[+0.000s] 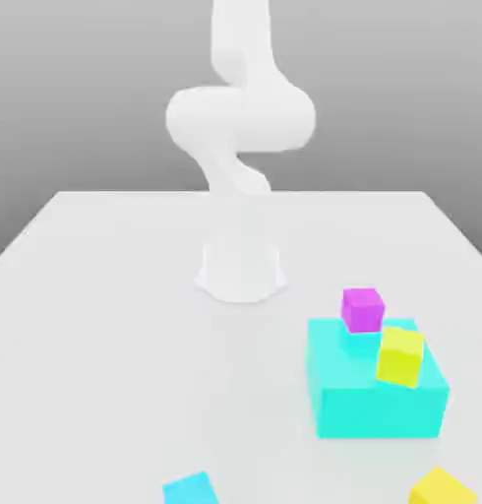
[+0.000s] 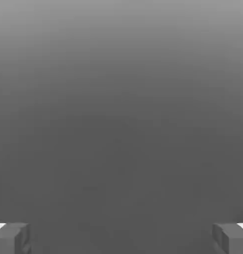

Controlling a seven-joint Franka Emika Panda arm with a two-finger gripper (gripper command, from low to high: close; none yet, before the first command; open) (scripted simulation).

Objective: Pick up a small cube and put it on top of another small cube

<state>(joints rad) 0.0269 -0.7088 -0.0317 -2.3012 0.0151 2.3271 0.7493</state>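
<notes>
The small cyan cube [image 1: 191, 488] lies at the near edge of the white table [image 1: 107, 295], untouched and well away from the gripper [image 2: 121, 238], whose two fingertips [image 2: 12, 237] are spread wide with nothing between them. A magenta cube [image 1: 362, 307] and a yellow cube [image 1: 400, 355] are perched on the large cyan block [image 1: 378, 394], and another yellow cube [image 1: 440, 487] sits nearby. Judging by this, the jaws are held apart in readiness, since no approach to the cube is yet begun.

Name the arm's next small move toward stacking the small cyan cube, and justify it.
Probably swing the open gripper out and down over the small cyan cube. It lies alone on the table near the exterior view's lower edge, and the hand view has only grey between the spread fingers, nothing held.
</notes>
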